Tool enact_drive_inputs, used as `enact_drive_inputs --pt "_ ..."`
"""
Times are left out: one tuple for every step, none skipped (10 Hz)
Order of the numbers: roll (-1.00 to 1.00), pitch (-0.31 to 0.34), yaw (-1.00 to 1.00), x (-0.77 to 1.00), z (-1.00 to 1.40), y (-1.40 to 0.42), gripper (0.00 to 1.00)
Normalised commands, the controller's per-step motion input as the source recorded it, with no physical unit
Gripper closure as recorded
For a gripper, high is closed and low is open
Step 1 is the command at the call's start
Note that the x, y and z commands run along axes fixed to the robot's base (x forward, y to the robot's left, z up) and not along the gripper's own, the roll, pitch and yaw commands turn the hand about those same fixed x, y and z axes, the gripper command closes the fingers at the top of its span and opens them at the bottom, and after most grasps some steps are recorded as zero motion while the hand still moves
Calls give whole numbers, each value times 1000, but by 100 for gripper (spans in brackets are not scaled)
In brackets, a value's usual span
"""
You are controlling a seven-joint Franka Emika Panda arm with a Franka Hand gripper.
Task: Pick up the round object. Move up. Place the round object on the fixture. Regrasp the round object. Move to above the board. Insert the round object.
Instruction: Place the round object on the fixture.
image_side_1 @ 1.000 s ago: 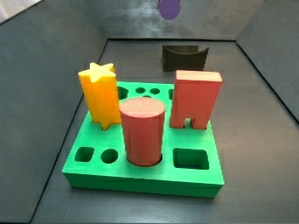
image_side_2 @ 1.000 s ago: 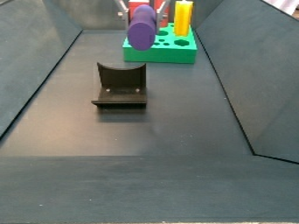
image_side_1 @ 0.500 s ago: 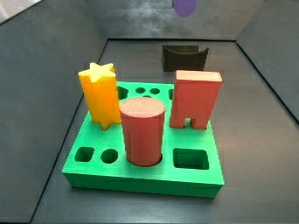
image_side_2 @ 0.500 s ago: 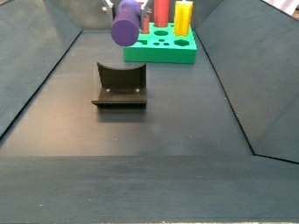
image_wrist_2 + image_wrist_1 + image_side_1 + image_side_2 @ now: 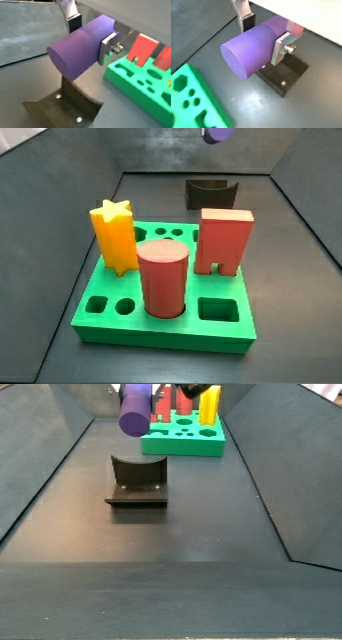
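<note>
Gripping the purple peg (image 5: pixel 254 50) between its 2 fingers (image 5: pixel 283 46), the gripper (image 5: pixel 90 37) hangs above the black fixture (image 5: pixel 136 481), apart from the green board (image 5: pixel 185 437).

We see the purple round object (image 5: pixel 251 52) tilted, clamped in the gripper (image 5: pixel 264 31), high above the black fixture (image 5: pixel 136 482); the green board (image 5: pixel 167 298) lies beyond, pegs standing in it

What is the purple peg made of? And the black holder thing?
The purple peg, held in the gripper, looks like smooth matte plastic: even colour, soft sheen. The fixture looks like dark matte metal or plastic with small screws; I can't tell which.
</note>
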Motion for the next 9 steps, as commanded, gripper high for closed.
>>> enact_drive_inputs --pt "-1000 70 -50 71 -12 40 100" --pt "-838 94 -65 83 -18 44 100" --pt "-664 95 -75 82 -16 46 100" --pt "-428 85 -87 77 -15 46 100" --pt "-283 71 -90 72 -13 35 100" --pt "-1000 228 -77 124 -1000 131 100" --pt "-1000 220 -104 134 -1000 140 100" --pt "-1000 249 -151 147 -1000 140 100" --pt "-845 221 -178 158 -1000 136 100"
